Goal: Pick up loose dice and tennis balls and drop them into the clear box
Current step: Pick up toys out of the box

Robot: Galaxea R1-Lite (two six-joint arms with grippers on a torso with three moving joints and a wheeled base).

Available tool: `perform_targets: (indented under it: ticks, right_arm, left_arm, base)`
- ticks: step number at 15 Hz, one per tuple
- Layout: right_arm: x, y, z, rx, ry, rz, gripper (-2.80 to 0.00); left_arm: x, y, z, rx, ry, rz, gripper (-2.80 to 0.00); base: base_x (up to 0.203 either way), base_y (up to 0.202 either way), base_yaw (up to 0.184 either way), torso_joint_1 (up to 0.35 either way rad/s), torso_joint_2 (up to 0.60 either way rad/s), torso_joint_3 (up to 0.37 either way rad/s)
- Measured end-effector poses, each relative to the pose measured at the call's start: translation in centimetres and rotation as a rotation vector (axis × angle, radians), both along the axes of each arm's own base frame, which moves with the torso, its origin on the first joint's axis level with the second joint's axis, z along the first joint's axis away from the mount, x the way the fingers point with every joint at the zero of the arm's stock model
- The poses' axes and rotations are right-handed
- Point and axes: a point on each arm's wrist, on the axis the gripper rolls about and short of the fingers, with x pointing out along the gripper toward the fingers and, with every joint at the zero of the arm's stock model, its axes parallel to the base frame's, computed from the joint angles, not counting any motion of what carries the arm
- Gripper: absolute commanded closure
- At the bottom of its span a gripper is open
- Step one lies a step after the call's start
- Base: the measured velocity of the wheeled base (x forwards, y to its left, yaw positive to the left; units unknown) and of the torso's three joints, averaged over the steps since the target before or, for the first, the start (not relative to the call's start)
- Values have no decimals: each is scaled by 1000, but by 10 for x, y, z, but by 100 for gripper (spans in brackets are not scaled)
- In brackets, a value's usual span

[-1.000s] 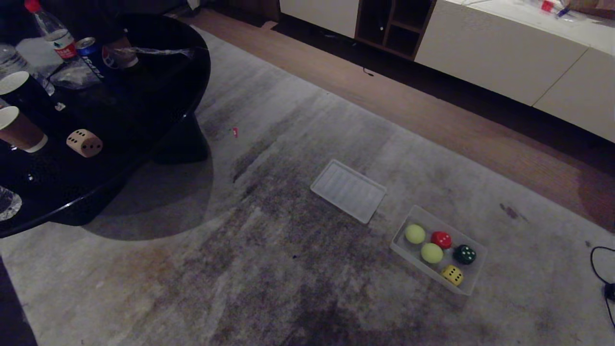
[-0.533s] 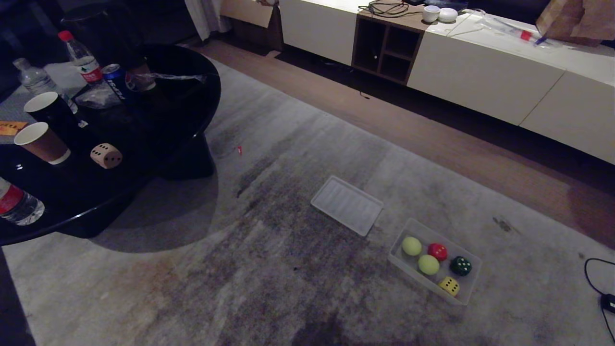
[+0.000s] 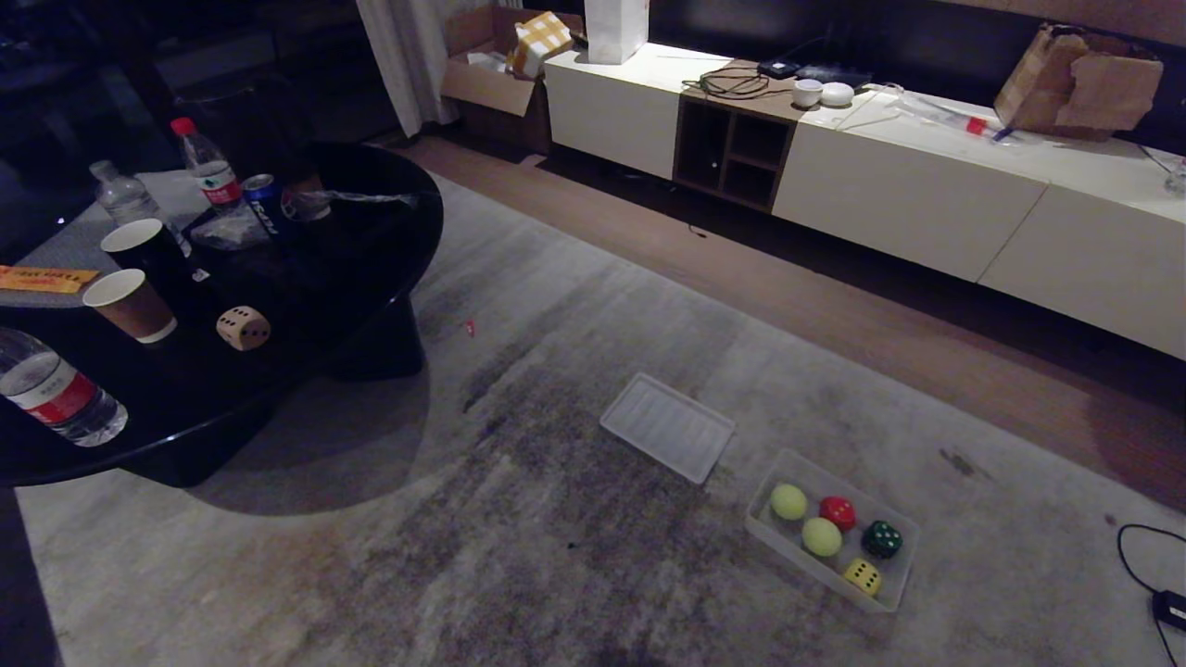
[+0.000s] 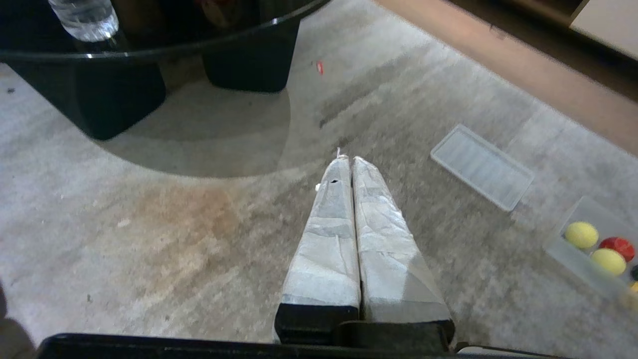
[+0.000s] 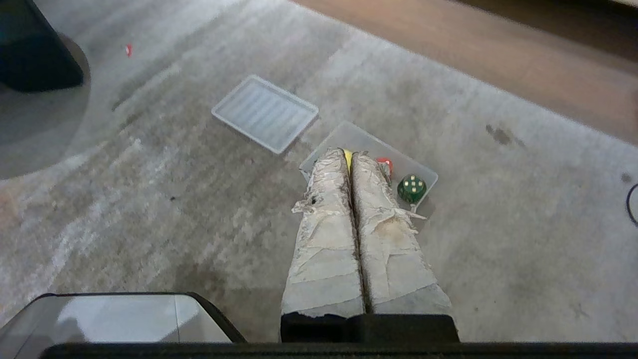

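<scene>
The clear box (image 3: 904, 554) sits on the grey carpet at lower right. Inside it lie two tennis balls (image 3: 788, 501) (image 3: 822, 536), a red die (image 3: 838, 512), a dark green die (image 3: 881, 539) and a yellow die (image 3: 863, 576). A tan wooden die (image 3: 243, 328) rests on the black round table (image 3: 371, 278) at left. Neither arm shows in the head view. My left gripper (image 4: 347, 158) hangs shut and empty over bare carpet. My right gripper (image 5: 352, 152) is shut and empty, high above the box (image 5: 423, 172), hiding most of its contents; the green die (image 5: 411, 188) shows beside it.
The flat ribbed lid (image 3: 667, 426) lies on the carpet just left of the box. Paper cups (image 3: 130, 304), water bottles (image 3: 57, 393) and a can (image 3: 264, 201) crowd the table. A low white cabinet (image 3: 917, 195) lines the far wall. A black cable (image 3: 1144, 570) lies at far right.
The head view has tilted upward, so the whole scene slid down and more of the cabinet top and far wall came into sight. Nothing on the floor or table moved; both grippers stayed shut.
</scene>
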Motion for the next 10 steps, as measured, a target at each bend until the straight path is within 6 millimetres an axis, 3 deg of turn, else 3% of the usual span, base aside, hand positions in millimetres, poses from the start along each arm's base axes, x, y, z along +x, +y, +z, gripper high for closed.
perform_targets:
  ticks: [10]
  right_arm:
    - [0, 0, 0, 0, 0, 0, 0]
  left_arm:
    - [0, 0, 0, 1, 0, 0, 0]
  base:
    - [0, 0, 0, 3, 5, 202]
